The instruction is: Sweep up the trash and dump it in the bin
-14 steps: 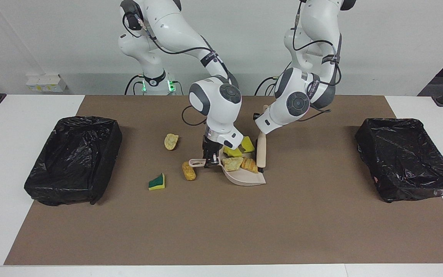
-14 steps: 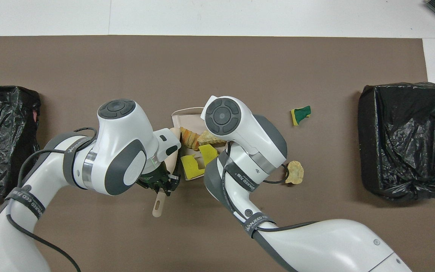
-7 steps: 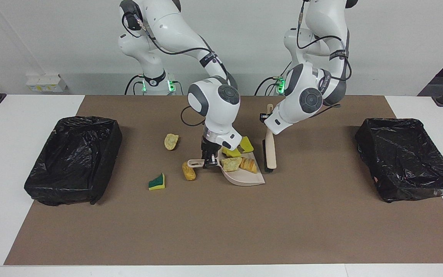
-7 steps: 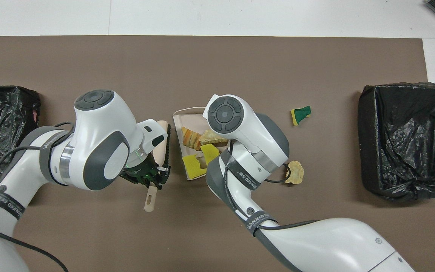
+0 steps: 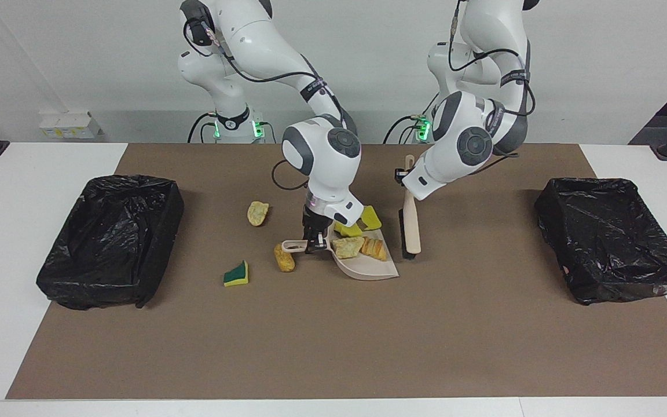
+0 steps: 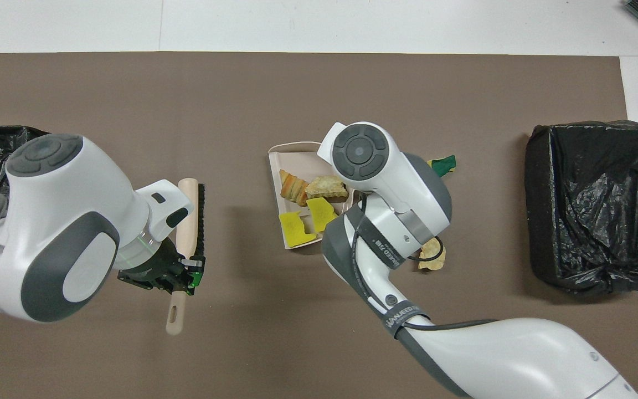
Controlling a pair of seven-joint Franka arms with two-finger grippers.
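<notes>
Four scraps of trash (image 5: 361,243) already lie in my dustpan (image 5: 368,266) at mid-table; three are left on the mat toward my right arm's end: a tan piece (image 5: 257,213), a golden one (image 5: 283,258) touching the pan's handle, and the green-and-yellow wedge (image 5: 235,274) farther from me. Nothing shows in either bin (image 5: 110,237) yet. My right gripper (image 5: 314,243), wrist bent steeply down, is clamped on the pan's handle. My left gripper (image 6: 181,272) is clamped on the brush (image 5: 410,223), hanging near the pan's mouth, bristles facing sideways toward the pan.
</notes>
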